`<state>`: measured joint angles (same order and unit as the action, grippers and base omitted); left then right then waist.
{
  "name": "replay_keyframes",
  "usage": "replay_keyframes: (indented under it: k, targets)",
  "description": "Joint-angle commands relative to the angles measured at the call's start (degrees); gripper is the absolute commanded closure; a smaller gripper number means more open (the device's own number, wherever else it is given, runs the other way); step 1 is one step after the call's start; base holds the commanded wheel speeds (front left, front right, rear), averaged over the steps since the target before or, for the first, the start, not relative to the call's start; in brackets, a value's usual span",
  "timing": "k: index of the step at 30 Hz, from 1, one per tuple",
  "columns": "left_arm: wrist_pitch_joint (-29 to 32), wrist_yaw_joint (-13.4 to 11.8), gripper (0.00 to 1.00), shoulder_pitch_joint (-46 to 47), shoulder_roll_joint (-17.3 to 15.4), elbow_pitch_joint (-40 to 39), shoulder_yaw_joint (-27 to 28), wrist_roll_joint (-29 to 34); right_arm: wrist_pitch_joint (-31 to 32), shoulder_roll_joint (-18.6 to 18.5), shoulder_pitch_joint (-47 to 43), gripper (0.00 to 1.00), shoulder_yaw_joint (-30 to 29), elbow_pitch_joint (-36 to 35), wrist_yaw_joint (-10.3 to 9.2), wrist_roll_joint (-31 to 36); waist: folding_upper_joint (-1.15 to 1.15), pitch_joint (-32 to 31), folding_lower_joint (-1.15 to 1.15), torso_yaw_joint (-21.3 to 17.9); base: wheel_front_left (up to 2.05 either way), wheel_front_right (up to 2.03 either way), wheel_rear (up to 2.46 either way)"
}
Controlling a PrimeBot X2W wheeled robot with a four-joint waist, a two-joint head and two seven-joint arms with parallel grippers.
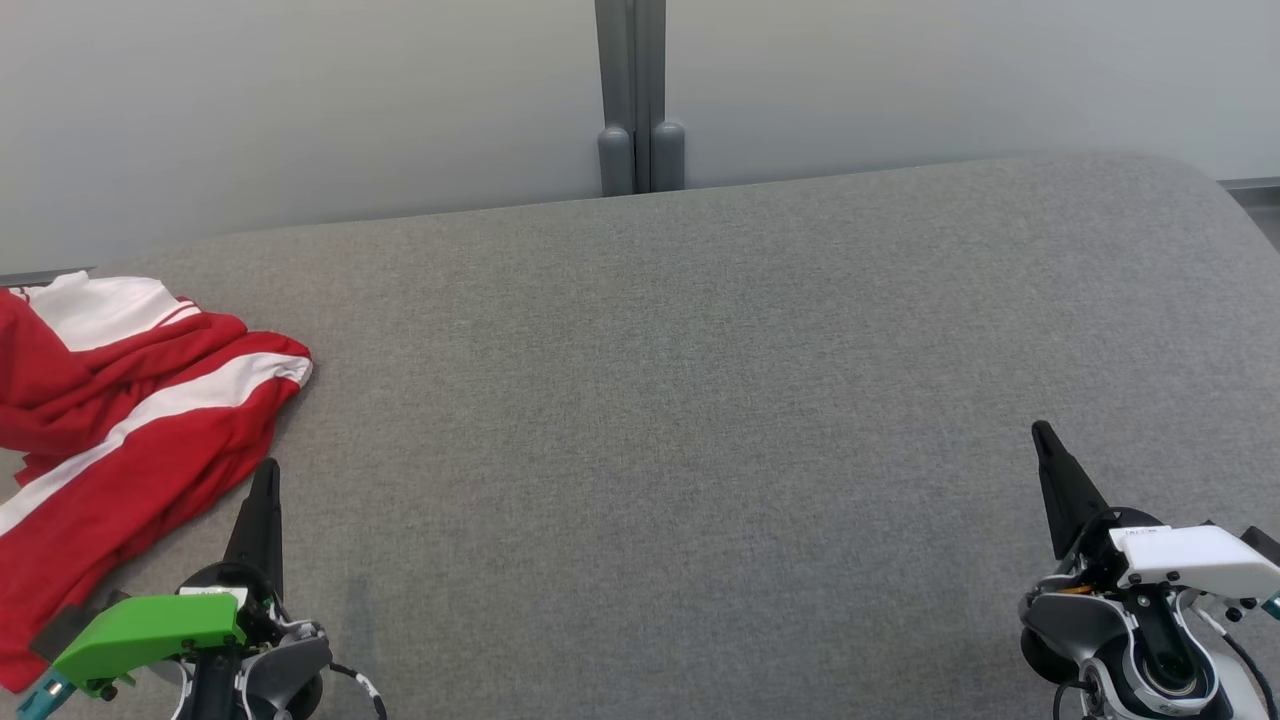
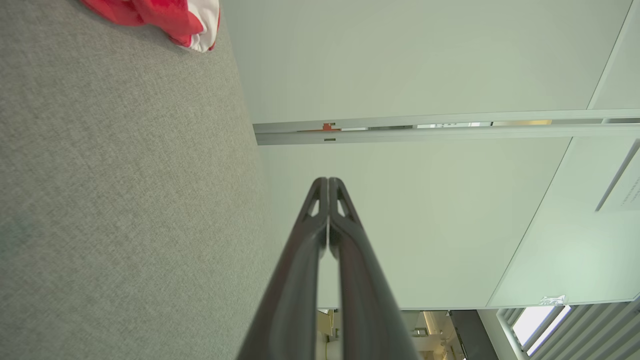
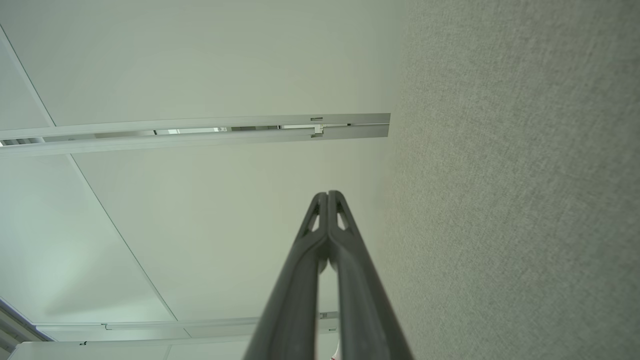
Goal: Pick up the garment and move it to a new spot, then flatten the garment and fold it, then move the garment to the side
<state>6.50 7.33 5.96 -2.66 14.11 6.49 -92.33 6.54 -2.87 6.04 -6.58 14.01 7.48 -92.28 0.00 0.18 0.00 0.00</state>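
Left claw [image 1: 266,478] is pressed together w/ nothing in it, tips just beside the near hem of the red-and-white garment [image 1: 120,430]. Right claw [image 1: 1046,442] is likewise pressed together on nothing, well apart across the table [image 1: 700,400]. Risks as I see them: if I go in w/o spreading the fingers first, I'd only poke the cloth and shove it toward the table's left side, where it may slide off. It's bunched in overlapping folds, so a pinch could catch several layers or just one, and it would lift lopsided. The table cover looks like coarse grey woven fabric, prob. grippy, so dragging may re-wrinkle the garment. The garment itself looks thin, soft and limp, a knit w/ white stripes, crumpled at the left. Fingers are long, dark, hard and tapered. Behind is a smooth pale partition [image 1: 300,100].
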Motion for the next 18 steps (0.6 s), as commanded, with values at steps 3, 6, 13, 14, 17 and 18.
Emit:
replay_keyframes:
  k: [3, 6, 13, 14, 17, 18]
  targets:
    - [0.25, 0.36, 1.0, 0.61, -0.41, -0.12, 0.14, -0.19, 0.26, -0.06, 0.41, 1.0, -0.1, 0.08, 0.02, -0.15, 0.0, 0.0, 0.0, 0.0, 0.0, 0.0, 0.0]
    - [0.25, 0.36, 1.0, 0.61, -0.41, -0.12, 0.14, -0.19, 0.25, -0.06, 0.41, 1.0, -0.09, 0.08, 0.02, -0.15, 0.0, 0.0, 0.0, 0.0, 0.0, 0.0, 0.0]
    - [0.25, 0.36, 1.0, 0.61, -0.41, -0.11, 0.14, -0.19, 0.24, -0.06, 0.41, 1.0, -0.08, 0.08, 0.02, -0.17, 0.0, 0.0, 0.0, 0.0, 0.0, 0.0, 0.0]
    - [0.25, 0.36, 1.0, 0.61, -0.41, -0.11, 0.14, -0.19, 0.24, -0.06, 0.41, 1.0, -0.08, 0.08, 0.02, -0.17, 0.0, 0.0, 0.0, 0.0, 0.0, 0.0, 0.0]
    - [0.25, 0.36, 1.0, 0.61, -0.41, -0.11, 0.14, -0.19, 0.24, -0.06, 0.41, 1.0, -0.07, 0.08, 0.02, -0.17, 0.0, 0.0, 0.0, 0.0, 0.0, 0.0, 0.0]
    - [0.25, 0.36, 1.0, 0.61, -0.41, -0.11, 0.14, -0.19, 0.24, -0.06, 0.41, 1.0, -0.07, 0.08, 0.02, -0.17, 0.0, 0.0, 0.0, 0.0, 0.0, 0.0, 0.0]
